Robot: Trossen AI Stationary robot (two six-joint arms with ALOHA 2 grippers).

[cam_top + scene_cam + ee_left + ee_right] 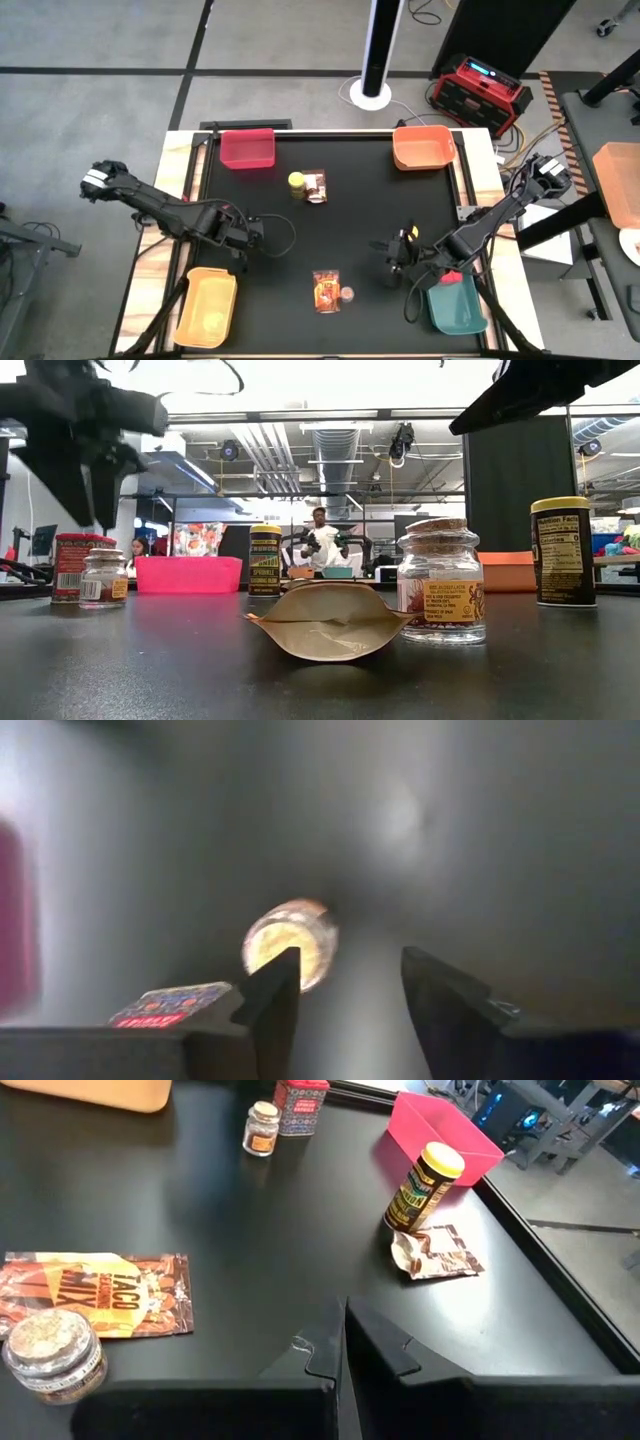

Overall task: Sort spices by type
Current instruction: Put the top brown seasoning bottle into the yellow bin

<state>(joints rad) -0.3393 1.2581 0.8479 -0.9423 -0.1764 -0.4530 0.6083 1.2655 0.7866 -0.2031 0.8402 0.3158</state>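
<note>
Spices are sitting scattered: taco packet (pixel 98 1294) and cork-lidded jar (pixel 52 1352) nearest, yellow-lidded jar (pixel 424 1185) farther, beside the pink bin (pixel 445 1138). Right gripper (pixel 345 1342) is hovering pressed together; left gripper (pixel 345 1010), spread, is lining up a small jar (pixel 290 942).

Centre of black tabletop (pixel 300 250) open. Obstacles: yellow-lidded jar (pixel 296 182) touching brown packet (pixel 316 187), upper middle; taco packet (pixel 326 290) with small cork jar (pixel 347 293) beside it, lower middle. Bins occupy all four corners.
</note>
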